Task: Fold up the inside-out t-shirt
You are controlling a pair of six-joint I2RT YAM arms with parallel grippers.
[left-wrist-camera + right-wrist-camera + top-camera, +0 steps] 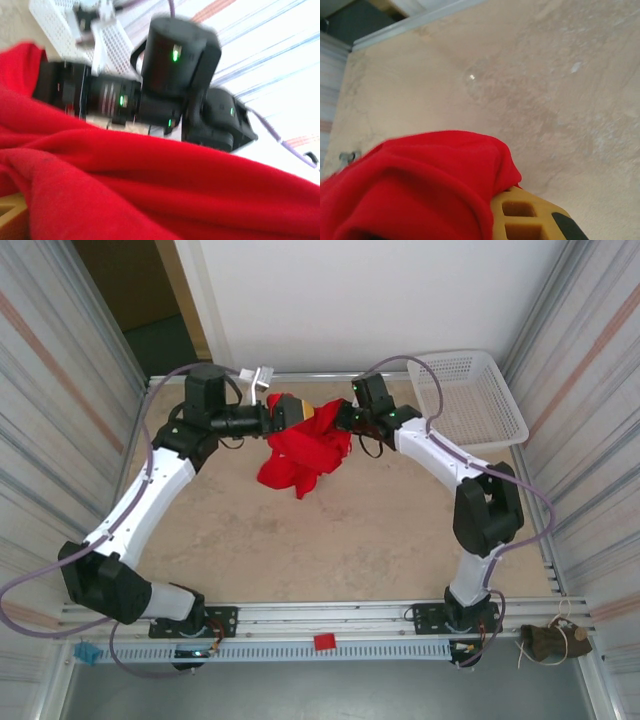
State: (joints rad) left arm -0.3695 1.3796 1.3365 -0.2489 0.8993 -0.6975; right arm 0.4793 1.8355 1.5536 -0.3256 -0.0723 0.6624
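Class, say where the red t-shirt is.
In the top view, the t-shirt hangs bunched between the left gripper and right gripper, left of the white basket.

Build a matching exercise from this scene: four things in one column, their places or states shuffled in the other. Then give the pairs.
1. t-shirt
2. basket
3. small red block
4. right gripper

A. on the near rail
B. shut on red cloth
C. far right corner of the table
D. hanging in a bunch

Pairs: 1-D, 2-C, 3-A, 4-B

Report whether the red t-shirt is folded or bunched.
Bunched, not folded: the t-shirt hangs in a crumpled clump from the right gripper.
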